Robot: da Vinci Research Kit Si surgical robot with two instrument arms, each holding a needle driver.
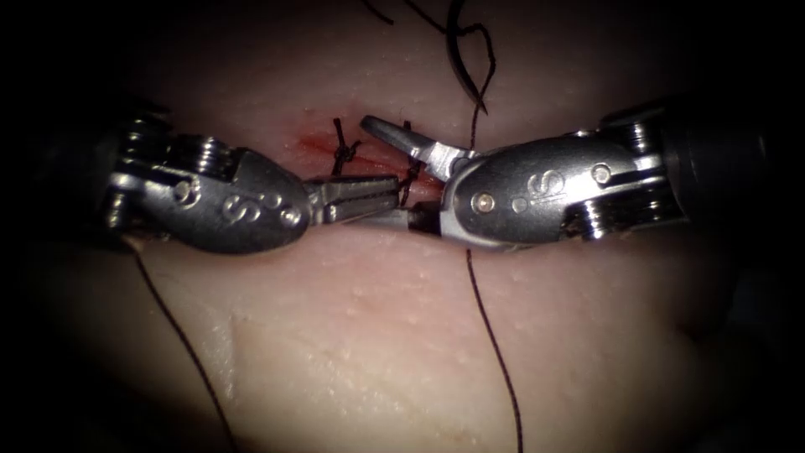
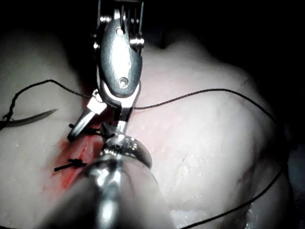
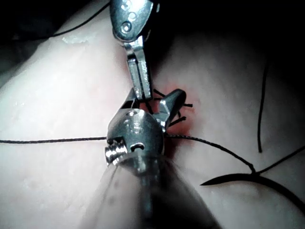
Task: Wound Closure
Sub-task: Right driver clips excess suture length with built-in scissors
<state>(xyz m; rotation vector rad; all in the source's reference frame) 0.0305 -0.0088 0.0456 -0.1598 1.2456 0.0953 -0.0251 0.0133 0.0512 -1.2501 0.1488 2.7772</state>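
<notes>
From above: holding the left tool flat over the cut in the tissue, jaws closed and seeming to pinch a short bit of thread near the knot, likely to pull it straight. Spreading the right tool wide open around those closed jaws, gripping nothing. Letting the needle lie loose on the tissue, well apart from the cut, up and a little to the right, not poked in, likely to be out of the way. From the left wrist: looking at the right tool with its jaws apart over the red fluid, and at the needle resting on the tissue away from both tools. From the right wrist: looking at the left tool with closed jaws dipping between the open jaws of the right tool, and at the needle lying flat on the tissue, thread trailing from it.
</notes>
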